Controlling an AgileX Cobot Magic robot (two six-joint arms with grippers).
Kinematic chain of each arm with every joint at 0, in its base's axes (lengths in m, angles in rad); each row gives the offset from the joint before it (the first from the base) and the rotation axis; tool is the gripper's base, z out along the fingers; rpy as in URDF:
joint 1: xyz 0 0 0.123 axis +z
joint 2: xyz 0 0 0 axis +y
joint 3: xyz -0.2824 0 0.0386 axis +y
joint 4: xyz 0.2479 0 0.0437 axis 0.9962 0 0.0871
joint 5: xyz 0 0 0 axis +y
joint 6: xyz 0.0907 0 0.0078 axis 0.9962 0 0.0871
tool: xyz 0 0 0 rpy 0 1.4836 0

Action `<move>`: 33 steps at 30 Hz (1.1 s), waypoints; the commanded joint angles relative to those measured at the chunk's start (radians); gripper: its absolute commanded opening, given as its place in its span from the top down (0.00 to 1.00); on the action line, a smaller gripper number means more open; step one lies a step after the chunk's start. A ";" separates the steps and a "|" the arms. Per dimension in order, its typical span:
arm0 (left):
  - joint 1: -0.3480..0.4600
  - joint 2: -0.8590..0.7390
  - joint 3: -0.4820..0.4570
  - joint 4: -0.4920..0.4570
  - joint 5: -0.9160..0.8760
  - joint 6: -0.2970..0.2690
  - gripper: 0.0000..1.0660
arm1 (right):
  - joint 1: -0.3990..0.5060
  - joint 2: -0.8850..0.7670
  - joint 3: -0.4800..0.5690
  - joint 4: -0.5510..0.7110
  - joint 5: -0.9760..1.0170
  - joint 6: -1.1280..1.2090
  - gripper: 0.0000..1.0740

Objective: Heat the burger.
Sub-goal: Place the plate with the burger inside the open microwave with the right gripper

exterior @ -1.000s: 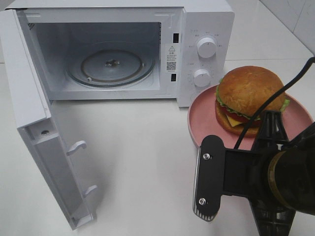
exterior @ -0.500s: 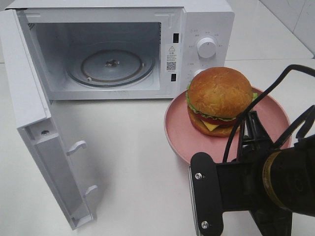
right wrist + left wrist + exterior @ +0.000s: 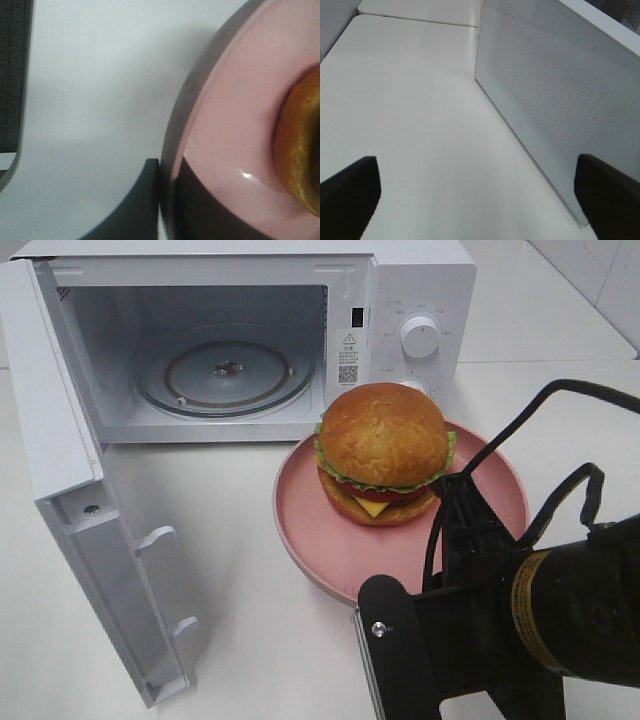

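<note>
The burger [image 3: 383, 450], with a golden-brown bun, lettuce and red filling, sits on a pink plate [image 3: 300, 520] in front of the open microwave [image 3: 420, 280]. My right gripper [image 3: 452, 488] is shut on the plate's near right rim. In the right wrist view the gripper [image 3: 167, 192] clamps the plate's edge [image 3: 225, 125], with the bun [image 3: 300, 145] at the side. My left gripper [image 3: 475, 200] is open and empty beside the outside of the microwave door [image 3: 555, 100]. It is out of the exterior view.
The microwave door [image 3: 60, 440] stands swung open to the left. The glass turntable [image 3: 225, 375] inside is bare. Two dials [image 3: 420, 335] are on the right panel. White table surface [image 3: 230, 570] lies in front of the cavity.
My right gripper has carried the plate with the burger leftward, from the right of the microwave's control panel to in front of the cavity's right edge. The left gripper's earlier state is not shown.
</note>
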 commanded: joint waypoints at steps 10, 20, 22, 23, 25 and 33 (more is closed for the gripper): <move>0.005 -0.016 0.000 -0.001 -0.008 0.000 0.08 | -0.115 -0.009 -0.002 0.060 -0.138 -0.285 1.00; 0.005 -0.016 0.000 -0.001 -0.008 0.000 0.08 | -0.224 -0.009 -0.002 0.205 -0.238 -0.608 1.00; 0.005 -0.016 0.000 -0.001 -0.008 0.000 0.08 | -0.234 -0.009 -0.002 0.224 -0.238 -0.643 1.00; 0.005 -0.016 0.000 -0.001 -0.008 0.000 0.08 | -0.252 -0.009 -0.002 0.267 -0.239 -0.713 1.00; 0.005 -0.016 0.000 -0.001 -0.008 0.000 0.08 | -0.262 -0.009 -0.002 0.291 -0.239 -0.752 1.00; 0.005 -0.016 0.000 -0.001 -0.008 0.000 0.08 | -0.341 -0.009 -0.005 0.497 -0.237 -1.051 1.00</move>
